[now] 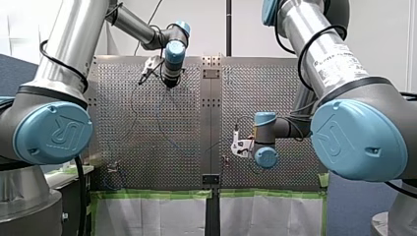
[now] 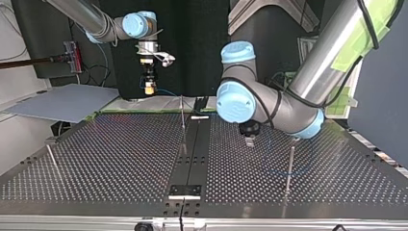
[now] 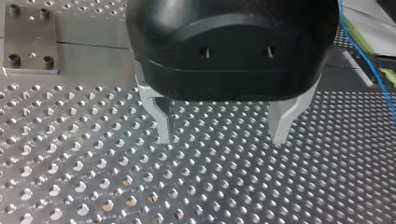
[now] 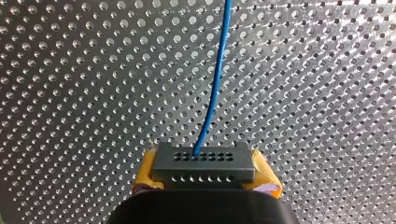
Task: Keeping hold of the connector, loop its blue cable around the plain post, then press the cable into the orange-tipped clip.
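Right now my right gripper (image 4: 205, 176) is clamping the dark grey rectangular connector (image 4: 204, 163) between its yellow pads (image 4: 145, 173) above the perforated metal table (image 4: 70, 93); its thin blue cable (image 4: 215, 84) is trailing across that table. My left gripper (image 3: 222, 137) is hovering over the table, metal fingers (image 3: 161, 122) spread, gripping nothing.

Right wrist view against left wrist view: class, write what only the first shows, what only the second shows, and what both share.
Only the right wrist view: the grey connector clamped in my right pincer between yellow pads. Only the left wrist view: my left pincer, open and empty, metal fingers above the table, and a bolted plate. Both: the perforated table and the blue cable, leaving the connector in one, passing beside the pincer in the other.
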